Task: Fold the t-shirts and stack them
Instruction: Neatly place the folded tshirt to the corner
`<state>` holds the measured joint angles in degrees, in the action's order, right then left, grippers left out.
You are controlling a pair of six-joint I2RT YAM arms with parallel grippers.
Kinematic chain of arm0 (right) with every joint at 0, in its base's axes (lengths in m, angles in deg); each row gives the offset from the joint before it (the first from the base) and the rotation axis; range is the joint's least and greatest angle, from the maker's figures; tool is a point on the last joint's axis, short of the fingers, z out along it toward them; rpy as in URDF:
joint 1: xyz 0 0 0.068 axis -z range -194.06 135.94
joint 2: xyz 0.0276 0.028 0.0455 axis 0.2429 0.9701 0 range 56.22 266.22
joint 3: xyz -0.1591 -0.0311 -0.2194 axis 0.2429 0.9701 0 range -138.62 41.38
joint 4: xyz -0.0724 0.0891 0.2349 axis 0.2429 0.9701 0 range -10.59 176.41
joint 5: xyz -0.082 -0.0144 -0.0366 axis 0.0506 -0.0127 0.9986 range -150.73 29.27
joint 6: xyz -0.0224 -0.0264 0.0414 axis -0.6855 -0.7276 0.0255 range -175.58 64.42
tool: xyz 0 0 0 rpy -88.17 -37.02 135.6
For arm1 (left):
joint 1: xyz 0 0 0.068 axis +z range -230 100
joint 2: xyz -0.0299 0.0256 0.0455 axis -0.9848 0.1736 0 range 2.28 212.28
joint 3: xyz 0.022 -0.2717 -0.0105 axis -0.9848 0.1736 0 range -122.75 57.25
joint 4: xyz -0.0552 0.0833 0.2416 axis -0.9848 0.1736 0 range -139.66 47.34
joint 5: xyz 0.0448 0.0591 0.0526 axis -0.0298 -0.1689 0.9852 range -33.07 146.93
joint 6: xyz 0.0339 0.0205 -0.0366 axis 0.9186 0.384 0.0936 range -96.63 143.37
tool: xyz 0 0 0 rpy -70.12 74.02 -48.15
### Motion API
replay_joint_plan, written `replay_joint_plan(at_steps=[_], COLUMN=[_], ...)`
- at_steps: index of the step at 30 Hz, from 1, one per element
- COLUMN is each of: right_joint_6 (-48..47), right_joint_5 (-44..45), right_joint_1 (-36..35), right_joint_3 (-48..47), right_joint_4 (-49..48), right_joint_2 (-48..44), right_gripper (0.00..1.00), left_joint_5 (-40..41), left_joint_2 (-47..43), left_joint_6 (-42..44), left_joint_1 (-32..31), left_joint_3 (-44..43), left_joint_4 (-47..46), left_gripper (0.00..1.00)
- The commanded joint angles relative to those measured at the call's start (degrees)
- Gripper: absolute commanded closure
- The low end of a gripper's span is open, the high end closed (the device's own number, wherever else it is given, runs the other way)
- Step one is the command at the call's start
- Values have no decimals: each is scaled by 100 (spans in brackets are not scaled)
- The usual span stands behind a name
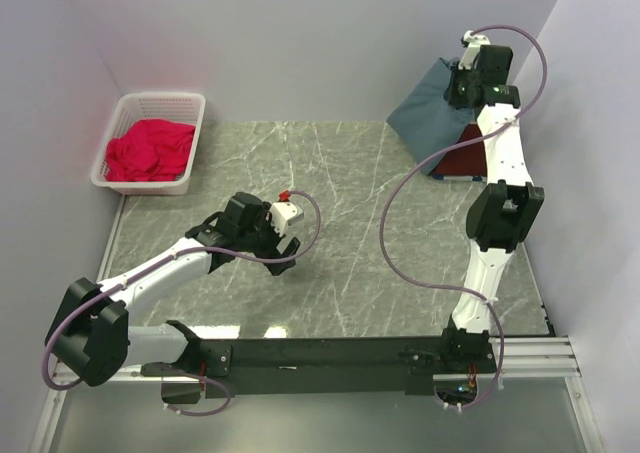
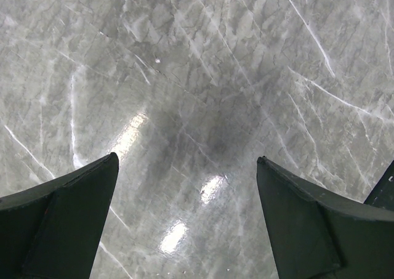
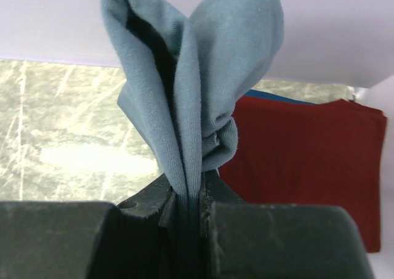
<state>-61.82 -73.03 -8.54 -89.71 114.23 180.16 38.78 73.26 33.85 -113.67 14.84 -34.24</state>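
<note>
Pinched fast in the right gripper [image 3: 189, 199], the soft slate blue-grey t-shirt [image 3: 197, 94] hangs bunched, probably held up for laying on the stack. Just beyond that gripper, to its right, lies the flat dark maroon t-shirt [image 3: 308, 162]. The left gripper [image 2: 186, 162] gapes wide, holding nothing, above the grey marbled tabletop [image 2: 215, 76], well apart.

Left pincer [image 2: 186, 157] hovers low, jaws wide apart; right pincer [image 3: 188, 196], raised far back, is clamped.

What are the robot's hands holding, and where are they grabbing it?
The right hand pinches the blue-grey t-shirt by a bunched fold of cloth. The left hand is open, holding nothing.
</note>
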Motion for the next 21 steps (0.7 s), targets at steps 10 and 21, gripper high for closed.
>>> replay_joint_plan(at_steps=[10, 21], right_joint_6=[-483, -1212], right_joint_5=[210, 509], right_joint_1=[441, 687], right_joint_3=[-31, 532], right_joint_4=[-661, -1356], right_joint_2=[-72, 68], right_gripper=[100, 100], left_joint_5=[-101, -241], left_joint_2=[118, 197], left_joint_6=[95, -28], left_joint_1=[18, 18], left_joint_3=[-109, -223], left_joint_4=[110, 295], left_gripper=[1, 1])
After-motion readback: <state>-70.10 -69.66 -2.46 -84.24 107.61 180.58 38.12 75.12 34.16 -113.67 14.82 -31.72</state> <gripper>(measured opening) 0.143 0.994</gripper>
